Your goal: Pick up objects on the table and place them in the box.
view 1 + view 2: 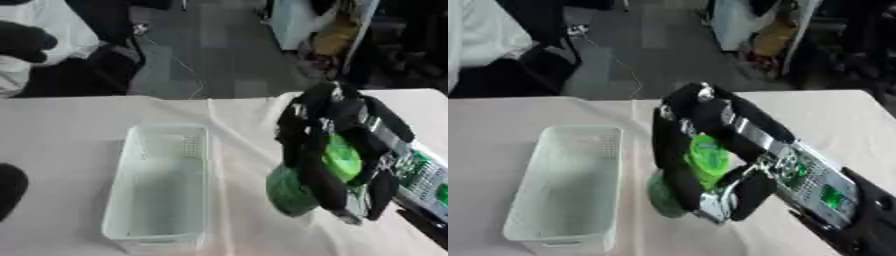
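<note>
My right hand [710,145] comes in from the lower right and hangs above the table to the right of the box. Its black fingers are curled round a green object [337,160] with a bright green upper part and a darker green lower part [287,192]. The box [162,185] is a pale, see-through rectangular basket lying lengthwise on the white tablecloth [70,135], and nothing shows inside it. At the left edge of the left eye view a dark rounded shape [10,187], probably my left hand, shows only in part.
The far table edge runs across the upper middle, with dark floor and a person's dark and white clothing [52,55] behind it at the left. Yellow and white clutter [328,35] stands beyond the table at the upper right.
</note>
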Robot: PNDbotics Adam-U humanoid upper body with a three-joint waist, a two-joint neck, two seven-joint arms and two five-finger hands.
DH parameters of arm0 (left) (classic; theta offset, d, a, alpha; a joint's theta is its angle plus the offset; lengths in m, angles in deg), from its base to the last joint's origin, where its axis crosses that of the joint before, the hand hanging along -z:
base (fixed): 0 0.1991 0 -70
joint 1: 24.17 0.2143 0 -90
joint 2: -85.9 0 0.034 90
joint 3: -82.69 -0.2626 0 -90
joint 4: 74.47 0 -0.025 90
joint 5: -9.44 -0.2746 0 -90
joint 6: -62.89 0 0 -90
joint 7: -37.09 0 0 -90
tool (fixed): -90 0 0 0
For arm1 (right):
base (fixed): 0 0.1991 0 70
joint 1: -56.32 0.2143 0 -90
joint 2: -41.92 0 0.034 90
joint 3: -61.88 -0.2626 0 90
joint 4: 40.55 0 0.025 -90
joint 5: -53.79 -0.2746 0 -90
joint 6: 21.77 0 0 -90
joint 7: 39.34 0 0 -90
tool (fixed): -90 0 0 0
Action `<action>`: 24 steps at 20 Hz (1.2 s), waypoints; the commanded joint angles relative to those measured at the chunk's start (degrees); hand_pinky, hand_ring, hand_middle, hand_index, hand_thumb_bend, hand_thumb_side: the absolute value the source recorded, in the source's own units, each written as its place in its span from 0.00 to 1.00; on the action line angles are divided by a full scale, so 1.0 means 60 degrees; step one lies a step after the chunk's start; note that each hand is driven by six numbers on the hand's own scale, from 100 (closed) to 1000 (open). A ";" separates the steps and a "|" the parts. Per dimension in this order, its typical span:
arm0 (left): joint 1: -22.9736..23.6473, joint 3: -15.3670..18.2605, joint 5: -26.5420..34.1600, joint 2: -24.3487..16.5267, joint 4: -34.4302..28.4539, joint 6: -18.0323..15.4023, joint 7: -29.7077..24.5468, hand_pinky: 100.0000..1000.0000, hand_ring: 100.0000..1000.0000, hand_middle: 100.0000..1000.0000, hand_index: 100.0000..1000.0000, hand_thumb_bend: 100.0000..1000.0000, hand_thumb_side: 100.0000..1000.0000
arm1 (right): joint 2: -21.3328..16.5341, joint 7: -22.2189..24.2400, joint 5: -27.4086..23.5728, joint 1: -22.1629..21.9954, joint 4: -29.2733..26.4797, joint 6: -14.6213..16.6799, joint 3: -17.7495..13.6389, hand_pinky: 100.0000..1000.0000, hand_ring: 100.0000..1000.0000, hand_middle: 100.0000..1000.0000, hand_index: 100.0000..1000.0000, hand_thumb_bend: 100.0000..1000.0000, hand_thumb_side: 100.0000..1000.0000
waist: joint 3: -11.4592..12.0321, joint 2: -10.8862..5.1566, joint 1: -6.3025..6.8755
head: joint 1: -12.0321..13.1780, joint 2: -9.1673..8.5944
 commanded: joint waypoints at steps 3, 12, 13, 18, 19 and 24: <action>-0.0310 0.0350 -0.0971 0.0057 -0.0141 0.0862 -0.0248 0.60 0.64 0.86 0.80 0.68 0.87 | -0.0084 0.0094 0.0213 0.0184 0.0071 0.0359 -0.0062 0.00 0.00 0.00 0.02 0.00 0.00 | 0.0201 -0.0226 -0.0140 | -0.0231 0.0099; -0.0680 0.0211 -0.1356 0.0309 -0.0141 0.1622 -0.0520 0.58 0.63 0.87 0.80 0.70 0.87 | 0.0124 0.0103 0.0768 0.0235 0.0789 0.0825 -0.0045 0.00 0.00 0.00 0.03 0.00 0.00 | 0.0633 -0.0027 -0.0510 | -0.0158 -0.0037; -0.0706 0.0215 -0.1349 0.0332 -0.0141 0.1636 -0.0534 0.58 0.63 0.87 0.80 0.70 0.87 | 0.0136 0.0078 0.0828 0.0243 0.0868 0.0865 -0.0056 0.00 0.00 0.00 0.03 0.00 0.00 | 0.0672 -0.0003 -0.0545 | -0.0148 -0.0075; -0.0786 0.0185 -0.1291 0.0504 -0.0141 0.1689 -0.0644 0.58 0.63 0.88 0.79 0.72 0.86 | 0.0129 -0.0073 0.1145 0.0301 0.1244 0.1001 -0.0142 0.00 0.00 0.00 0.03 0.00 0.00 | 0.0876 0.0147 -0.0702 | -0.0100 -0.0293; -0.0796 0.0174 -0.1277 0.0546 -0.0141 0.1698 -0.0668 0.58 0.63 0.88 0.79 0.72 0.86 | 0.0114 -0.0115 0.1214 0.0310 0.1334 0.1010 -0.0172 0.00 0.00 0.00 0.03 0.00 0.00 | 0.0852 0.0193 -0.0703 | -0.0089 -0.0336; -0.0831 0.0135 -0.1248 0.0667 -0.0141 0.1706 -0.0727 0.57 0.62 0.88 0.79 0.73 0.85 | 0.0071 -0.0315 0.1502 0.0372 0.1680 0.1069 -0.0258 0.00 0.00 0.00 0.03 0.00 0.00 | 0.0734 0.0385 -0.0722 | -0.0053 -0.0460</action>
